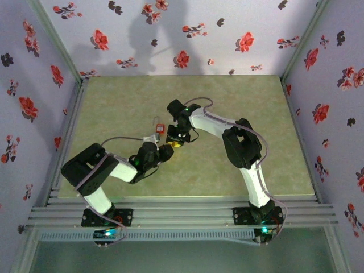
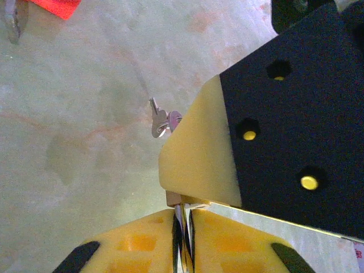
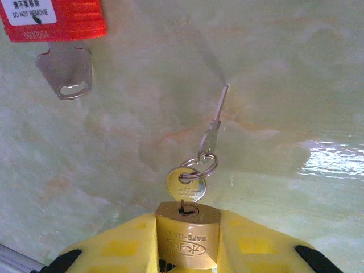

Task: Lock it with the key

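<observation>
Your right fingers (image 3: 119, 244) clamp the padlock (image 3: 186, 227), key (image 3: 186, 185) poking away from your left fingers (image 2: 136, 242) — they're pinched narrow on a thin metal piece.

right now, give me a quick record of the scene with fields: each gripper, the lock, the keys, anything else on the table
right gripper: shut on the brass padlock, keyhole end facing out
inserted key: in the keyhole, head sticking out
spare key: on the ring through the inserted key's head
left gripper: closed on a thin metal piece beside the right gripper's finger; what the piece is, unclear
red tag: on the table, reads DO NOT REMOVE, metal hasp beside it
</observation>
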Controlling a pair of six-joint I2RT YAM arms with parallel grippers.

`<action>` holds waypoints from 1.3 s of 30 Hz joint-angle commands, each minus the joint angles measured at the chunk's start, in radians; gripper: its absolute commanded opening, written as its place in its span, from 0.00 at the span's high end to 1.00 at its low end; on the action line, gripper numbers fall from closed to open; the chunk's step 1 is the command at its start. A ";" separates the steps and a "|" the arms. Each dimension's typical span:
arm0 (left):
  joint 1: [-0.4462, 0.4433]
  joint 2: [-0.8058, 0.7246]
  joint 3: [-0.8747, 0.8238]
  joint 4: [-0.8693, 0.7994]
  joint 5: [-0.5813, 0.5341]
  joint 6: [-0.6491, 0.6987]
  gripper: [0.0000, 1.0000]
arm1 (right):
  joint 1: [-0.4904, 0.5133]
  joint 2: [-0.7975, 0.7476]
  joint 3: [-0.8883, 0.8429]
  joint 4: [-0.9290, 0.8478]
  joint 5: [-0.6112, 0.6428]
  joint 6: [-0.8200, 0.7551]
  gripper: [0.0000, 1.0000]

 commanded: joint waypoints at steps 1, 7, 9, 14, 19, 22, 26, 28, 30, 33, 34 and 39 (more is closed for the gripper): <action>0.009 0.006 0.003 0.038 -0.004 -0.005 0.87 | 0.007 -0.047 -0.015 0.008 -0.022 0.021 0.74; 0.013 0.001 -0.001 0.034 -0.005 -0.003 0.97 | 0.007 -0.054 -0.024 0.013 -0.022 0.020 0.74; 0.014 0.001 -0.003 0.033 -0.004 -0.004 1.00 | 0.007 -0.058 -0.029 0.016 -0.023 0.018 0.74; 0.018 -0.028 -0.009 0.020 0.000 -0.010 1.00 | 0.002 -0.073 -0.048 0.028 -0.019 0.008 0.73; 0.018 -0.099 -0.006 -0.073 0.033 -0.007 1.00 | -0.013 -0.116 -0.095 0.066 -0.015 0.001 0.63; 0.018 -0.156 -0.008 -0.153 0.046 -0.006 1.00 | -0.023 -0.148 -0.133 0.093 -0.011 -0.008 0.56; 0.018 -0.216 0.012 -0.261 0.081 0.008 1.00 | -0.041 -0.200 -0.182 0.132 -0.013 -0.017 0.50; 0.019 -0.244 0.026 -0.313 0.126 0.020 1.00 | -0.058 -0.244 -0.214 0.154 -0.008 -0.025 0.46; 0.022 -0.276 0.036 -0.360 0.169 0.030 1.00 | -0.080 -0.298 -0.258 0.176 0.004 -0.030 0.42; 0.029 -0.343 0.046 -0.441 0.232 0.049 1.00 | -0.129 -0.384 -0.341 0.215 0.017 -0.041 0.22; 0.032 -0.372 0.051 -0.473 0.255 0.061 1.00 | -0.146 -0.417 -0.378 0.245 0.014 -0.037 0.01; 0.043 -0.488 0.089 -0.606 0.380 0.131 1.00 | -0.242 -0.568 -0.584 0.459 -0.079 0.012 0.01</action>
